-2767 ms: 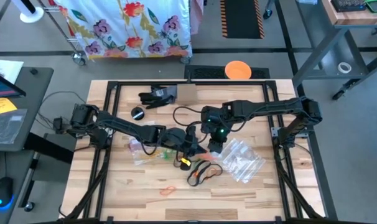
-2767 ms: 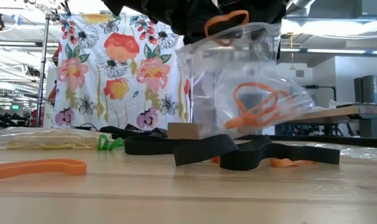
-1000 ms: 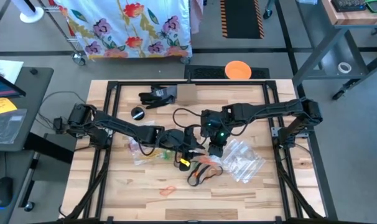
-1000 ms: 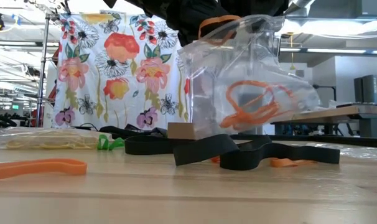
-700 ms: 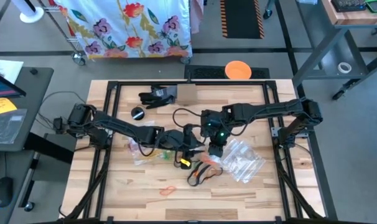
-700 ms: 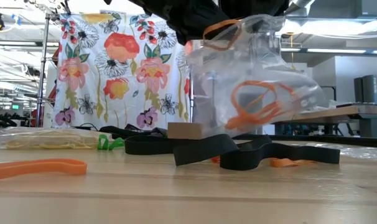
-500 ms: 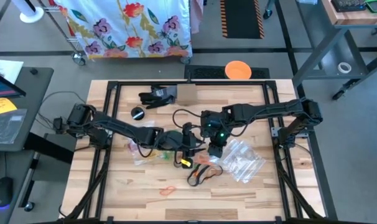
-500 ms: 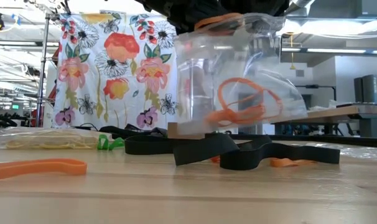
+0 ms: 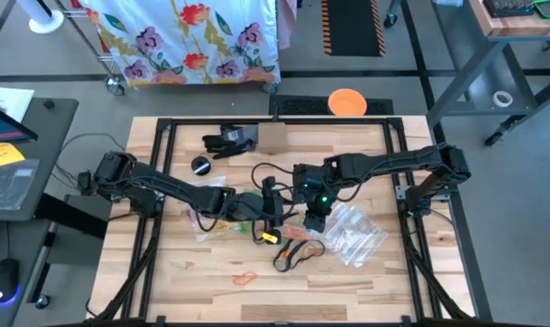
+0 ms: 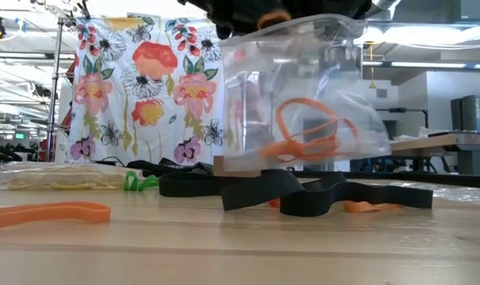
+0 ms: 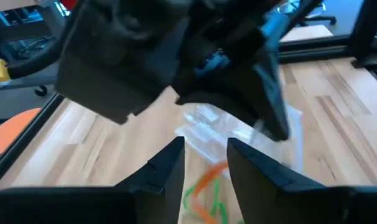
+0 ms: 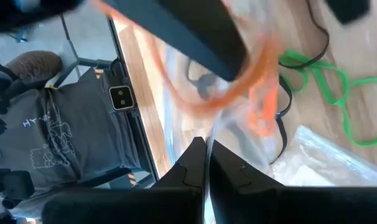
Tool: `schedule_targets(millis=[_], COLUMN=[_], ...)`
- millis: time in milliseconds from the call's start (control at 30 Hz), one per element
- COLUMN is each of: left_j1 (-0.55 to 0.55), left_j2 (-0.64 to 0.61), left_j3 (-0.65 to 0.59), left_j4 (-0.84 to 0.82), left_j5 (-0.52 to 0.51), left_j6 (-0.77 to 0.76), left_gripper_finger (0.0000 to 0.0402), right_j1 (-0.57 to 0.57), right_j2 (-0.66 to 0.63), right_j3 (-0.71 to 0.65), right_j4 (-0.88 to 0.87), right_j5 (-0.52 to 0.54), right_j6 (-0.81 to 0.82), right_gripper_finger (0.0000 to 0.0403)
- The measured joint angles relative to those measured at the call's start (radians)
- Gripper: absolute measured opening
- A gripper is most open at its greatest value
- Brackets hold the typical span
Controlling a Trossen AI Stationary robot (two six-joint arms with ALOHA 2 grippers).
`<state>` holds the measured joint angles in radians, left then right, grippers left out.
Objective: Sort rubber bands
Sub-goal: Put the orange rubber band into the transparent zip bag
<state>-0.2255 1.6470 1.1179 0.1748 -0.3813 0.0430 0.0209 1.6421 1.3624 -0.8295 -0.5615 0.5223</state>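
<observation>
The right gripper [image 12: 206,163] is pinching its fingers tight together on the top edge of a clear bag [image 10: 303,95], which is hanging lifted above the table [image 9: 366,282] near its centre; in the low view the bag is showing several orange bands [image 10: 307,131] lying inside it, w/ its mouth up at the grippers. The left gripper [image 11: 204,165] is hovering just beside that bag mouth, fingers standing partly apart w/ a gap between them; whether it's gripping anything can't be told, though an orange band [image 12: 238,81] is stretching across the bag opening in the right wrist view. Below the bag, wide black bands [image 10: 264,188] are lying in a heap on the wood, touching each other, w/ a small orange piece [image 10: 363,207] at their right end. A green band [image 10: 141,181] is sitting just left of the black ones, and green loops [image 12: 319,87] are also showing in the right wrist view. A long orange band [image 10: 46,214] is lying flat nearer the low camera, well apart from the heap. A second bag w/ yellow bands [image 10: 54,178] is resting on the table's left side, and a third clear bag [image 9: 352,234] is lying to the right of the grippers. A person in a grey shirt [image 12: 64,143] is standing beyond the table edge.
</observation>
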Motion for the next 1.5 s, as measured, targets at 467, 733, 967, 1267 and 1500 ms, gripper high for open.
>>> schedule_targets(millis=[467, 733, 967, 1267, 1500], left_j1=[-0.041, -0.091, -0.088, -0.28, -0.378], left_j2=[-0.035, -0.17, -0.174, -0.173, -0.148], left_j3=[0.0, -0.018, -0.171, -0.401, -0.427], left_j4=[-0.045, -0.504, -0.509, -0.18, -0.039], left_j5=[-0.031, -0.141, 0.033, 0.305, 0.221], left_j6=[0.018, -0.172, -0.266, -0.548, -0.569], left_gripper_finger=[0.0117, 0.0117, 0.0117, 0.0117, 0.0117], right_j1=[0.0, -0.002, -0.018, -0.017, -0.016], right_j2=[0.0, 0.0, -0.002, -0.002, -0.003], right_j3=[0.0, 0.0, 0.0, 0.0, 0.0], right_j4=[-0.004, -0.192, -0.188, -0.188, -0.187], right_j5=[-0.001, 0.049, 0.063, 0.062, 0.062], right_j6=[0.001, -0.019, -0.01, -0.023, -0.024], right_gripper_finger=[0.0005, 0.0005, 0.0005, 0.0005, 0.0005])
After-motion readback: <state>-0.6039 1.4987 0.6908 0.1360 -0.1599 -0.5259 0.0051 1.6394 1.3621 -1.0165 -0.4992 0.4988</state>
